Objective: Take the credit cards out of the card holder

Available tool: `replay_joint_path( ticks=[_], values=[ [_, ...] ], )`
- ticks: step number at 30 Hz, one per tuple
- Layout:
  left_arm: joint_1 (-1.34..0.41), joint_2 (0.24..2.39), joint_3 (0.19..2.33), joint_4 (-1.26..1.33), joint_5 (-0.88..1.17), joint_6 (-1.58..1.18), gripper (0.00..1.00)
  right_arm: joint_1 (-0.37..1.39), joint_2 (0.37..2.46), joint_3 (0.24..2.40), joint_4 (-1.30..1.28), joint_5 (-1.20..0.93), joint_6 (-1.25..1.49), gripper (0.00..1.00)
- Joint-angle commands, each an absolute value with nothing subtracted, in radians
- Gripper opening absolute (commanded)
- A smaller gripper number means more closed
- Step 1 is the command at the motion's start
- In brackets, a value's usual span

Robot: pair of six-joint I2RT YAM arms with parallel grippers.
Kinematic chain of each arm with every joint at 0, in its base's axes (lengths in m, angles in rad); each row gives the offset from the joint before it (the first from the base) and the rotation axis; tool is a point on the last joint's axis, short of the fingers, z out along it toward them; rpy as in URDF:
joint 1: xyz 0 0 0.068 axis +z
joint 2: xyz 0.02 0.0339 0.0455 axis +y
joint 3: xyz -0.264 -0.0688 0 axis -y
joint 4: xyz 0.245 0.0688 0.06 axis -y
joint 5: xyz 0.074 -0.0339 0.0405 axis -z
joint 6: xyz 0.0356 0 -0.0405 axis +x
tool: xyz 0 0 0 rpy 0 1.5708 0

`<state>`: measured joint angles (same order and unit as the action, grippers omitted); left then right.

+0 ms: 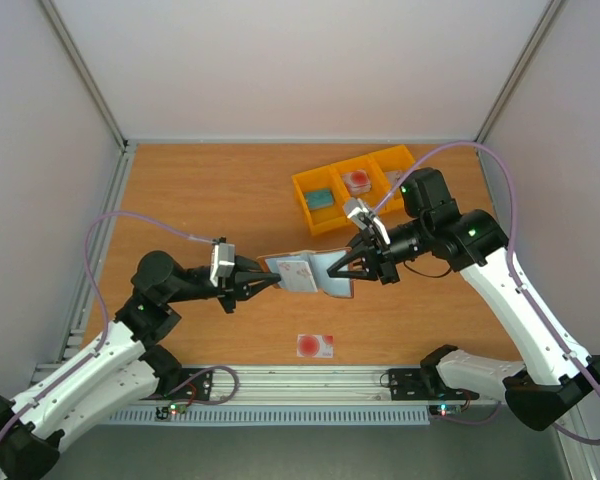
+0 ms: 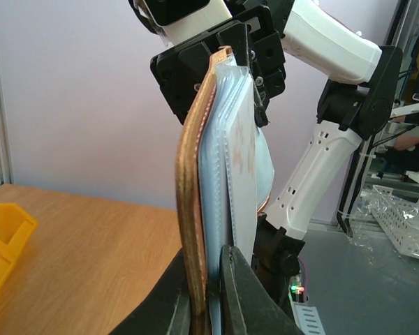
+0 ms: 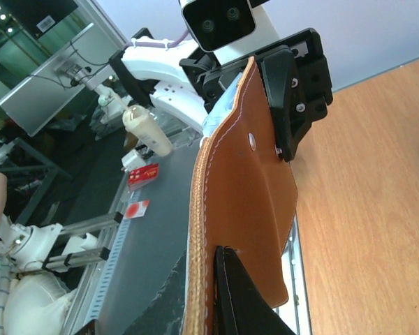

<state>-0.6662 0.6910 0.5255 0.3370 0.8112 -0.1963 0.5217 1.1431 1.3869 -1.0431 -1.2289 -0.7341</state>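
The brown leather card holder (image 1: 325, 272) hangs open above the table, stretched between both arms. My left gripper (image 1: 276, 281) is shut on its left flap; in the left wrist view the fingers (image 2: 209, 279) pinch the leather and the grey-blue lining (image 2: 213, 181). My right gripper (image 1: 340, 268) is shut on the right flap, its fingers (image 3: 209, 269) clamping the brown outer face (image 3: 251, 202). A pale credit card (image 1: 298, 272) with faint red marks sits in an inner pocket (image 2: 241, 143). Another pale card with a red round spot (image 1: 315, 345) lies flat on the table near the front edge.
A yellow three-part bin (image 1: 310, 185) stands at the back right of the wooden table and holds small items. The metal rail (image 1: 300, 380) runs along the near edge between the two arm bases. White walls close in the left and right sides.
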Motion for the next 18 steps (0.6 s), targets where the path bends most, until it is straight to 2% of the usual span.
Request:
replay_joint_path(
  ticks=[1, 4, 8, 14, 18],
  values=[
    [-0.677, 0.704, 0.554, 0.364, 0.795, -0.16, 0.12, 0.542, 1.131, 1.387, -1.034, -1.275, -0.745, 0.04],
    [-0.687, 0.712, 0.556, 0.37, 0.773, -0.161, 0.28, 0.562, 1.135, 1.359, -0.961, -1.226, -0.69, 0.04],
    [-0.71, 0.724, 0.56, 0.384, 0.754, -0.18, 0.39, 0.587, 1.137, 1.332, -0.872, -1.2, -0.65, 0.04],
    [-0.72, 0.716, 0.558, 0.383, 0.75, -0.185, 0.4, 0.59, 1.138, 1.309, -0.834, -1.194, -0.635, 0.04],
    [-0.72, 0.707, 0.553, 0.377, 0.761, -0.191, 0.33, 0.588, 1.152, 1.307, -0.819, -1.195, -0.624, 0.04]
  ],
)
